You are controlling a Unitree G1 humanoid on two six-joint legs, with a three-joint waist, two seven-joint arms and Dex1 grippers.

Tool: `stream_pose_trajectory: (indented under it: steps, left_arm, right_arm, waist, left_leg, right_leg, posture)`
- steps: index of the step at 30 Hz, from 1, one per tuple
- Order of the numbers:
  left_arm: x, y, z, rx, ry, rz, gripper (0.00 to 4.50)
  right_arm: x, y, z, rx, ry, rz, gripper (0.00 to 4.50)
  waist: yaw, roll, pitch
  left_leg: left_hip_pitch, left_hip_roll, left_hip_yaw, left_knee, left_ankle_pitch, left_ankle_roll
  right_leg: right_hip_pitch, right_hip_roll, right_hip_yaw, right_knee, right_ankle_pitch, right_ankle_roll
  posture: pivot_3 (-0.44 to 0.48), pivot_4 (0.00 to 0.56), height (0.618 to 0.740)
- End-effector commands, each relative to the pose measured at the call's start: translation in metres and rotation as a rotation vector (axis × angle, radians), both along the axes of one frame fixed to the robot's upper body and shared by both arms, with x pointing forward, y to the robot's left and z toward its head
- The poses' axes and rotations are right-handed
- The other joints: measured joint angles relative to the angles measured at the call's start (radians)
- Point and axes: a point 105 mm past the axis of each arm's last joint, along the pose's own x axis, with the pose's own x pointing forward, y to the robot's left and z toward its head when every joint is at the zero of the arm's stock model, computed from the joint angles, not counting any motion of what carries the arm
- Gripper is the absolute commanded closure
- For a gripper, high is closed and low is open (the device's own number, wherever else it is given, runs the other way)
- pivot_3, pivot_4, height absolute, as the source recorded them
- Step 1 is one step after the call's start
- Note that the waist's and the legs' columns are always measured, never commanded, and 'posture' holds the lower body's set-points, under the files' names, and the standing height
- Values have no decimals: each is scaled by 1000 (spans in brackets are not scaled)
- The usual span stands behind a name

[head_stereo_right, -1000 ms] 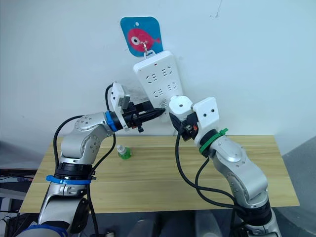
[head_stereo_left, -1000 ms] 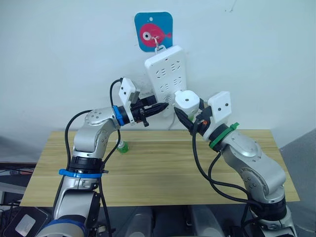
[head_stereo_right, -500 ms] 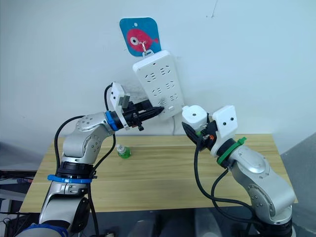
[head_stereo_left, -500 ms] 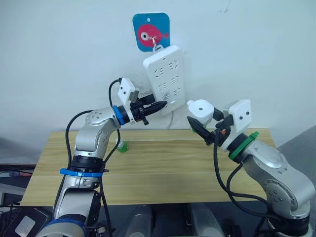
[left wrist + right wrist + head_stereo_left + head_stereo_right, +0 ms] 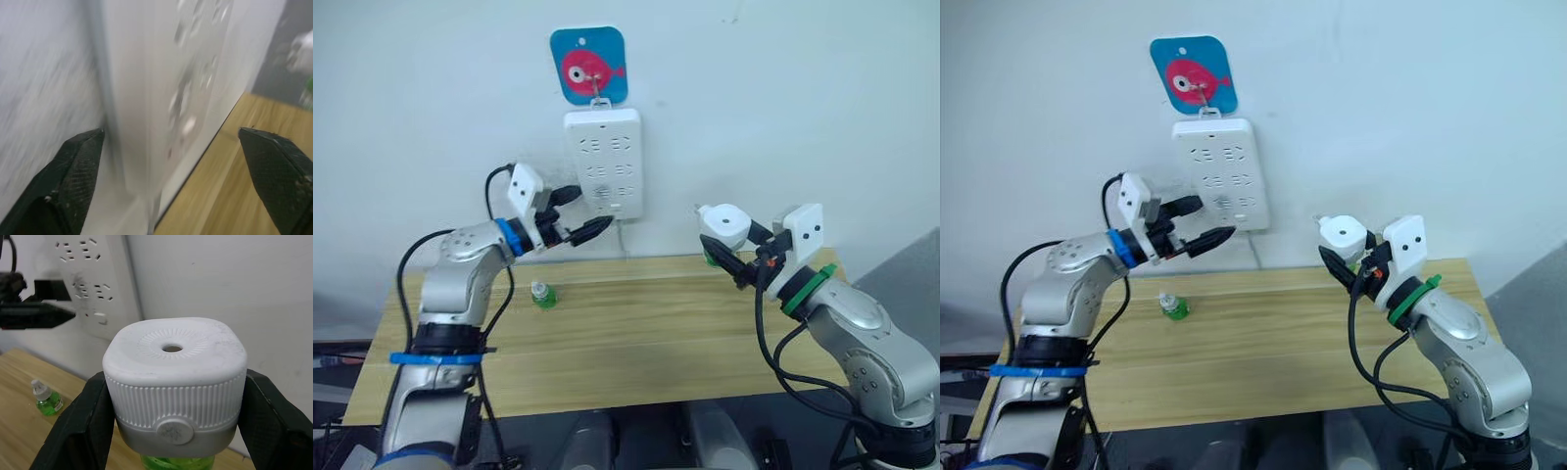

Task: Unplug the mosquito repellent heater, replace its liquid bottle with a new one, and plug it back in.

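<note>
From the left eye view, the left arm is bent at the elbow and raised, its forearm reaching toward the wall, so that the left gripper (image 5: 576, 213) hangs with its two black fingers spread apart just beside the lower left corner of the white power strip (image 5: 602, 163), which hangs from a hook on a blue fish plaque (image 5: 588, 65). The right arm is folded up from the right side of the wooden table (image 5: 607, 343), and the right gripper (image 5: 732, 247) is clamped on the mosquito repellent heater (image 5: 723, 223), held in the air above the table's back edge, well apart from the strip. A small bottle (image 5: 542, 294) of green liquid with a white cap stands upright on the table below the left forearm. The right eye view shows the same layout, the heater (image 5: 1343, 235) unplugged and off to the right of the strip. In the left wrist view, the two fingers (image 5: 68, 191) stand wide open on either side of the strip's lower end (image 5: 166, 98), not touching it. In the right wrist view, the fingers (image 5: 83, 421) press both ribbed sides of the heater (image 5: 174, 377); its top has a round hole, and green liquid shows in the bottle beneath it. The small bottle (image 5: 44, 397) on the table is also green inside.
</note>
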Motion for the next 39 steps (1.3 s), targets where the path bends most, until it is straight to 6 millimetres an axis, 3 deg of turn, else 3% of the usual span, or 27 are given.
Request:
stream_pose_trajectory:
  steps: [1,4,8,13,15,18,29,38,39]
  left_arm:
    - [-34,2,-7,65,-14,-14,25]
    - [-54,-2,-17,69,6,-8,25]
    - [-80,-53,-18,45,-64,-150,25]
    - [-70,-111,-5,-76,-185,-204,25]
    - [-60,-123,-1,-117,-204,-185,25]
    - [-49,-135,4,-161,-219,-170,25]
    - [-43,-176,20,-250,-251,-237,25]
    - [-40,-183,20,-259,-259,-209,25]
    - [-39,-183,20,-267,-256,-204,199]
  right_arm:
    - [2,-7,14,137,9,-17,1437]
    - [5,-12,15,209,47,-36,1437]
    - [10,-16,12,402,144,-45,1437]
    - [11,-16,9,647,276,-7,1437]
    - [10,-14,11,717,309,14,1437]
    - [10,-13,14,794,339,20,1437]
    - [8,-3,20,838,377,60,1437]
    - [6,2,24,865,389,83,1437]
    - [6,3,24,862,389,87,1437]
  waist:
    - [0,0,0]
    - [16,0,0]
    - [38,0,0]
    - [49,0,0]
    - [46,0,0]
    - [33,1,0]
    - [26,1,0]
    - [27,1,0]
    - [27,1,0]
  left_leg:
    - [0,0,0,-2,0,0]
    - [-4,-1,0,-1,0,0]
    - [-2,-3,3,0,0,1]
    - [-1,-3,8,3,-1,2]
    - [-1,-3,12,2,-2,4]
    - [0,-2,15,2,-3,7]
    - [0,-3,22,3,-5,11]
    - [0,-2,22,3,-5,11]
    - [0,-2,22,3,-5,11]
  right_leg:
    - [-1,0,2,0,0,0]
    - [-4,-1,8,-1,0,0]
    - [-2,-2,11,-2,1,1]
    - [0,-1,13,-1,2,3]
    - [0,-1,14,-1,2,3]
    - [-1,0,15,0,2,3]
    - [-1,0,17,-1,2,3]
    - [-1,0,18,-1,2,3]
    - [-1,0,18,-1,2,3]
  posture:
    - [-109,210,740]
    - [-110,210,740]
    - [-85,212,740]
    - [-77,211,740]
    - [-81,213,740]
    - [-88,209,740]
    - [-94,214,740]
    - [-105,217,740]
    - [-105,217,740]
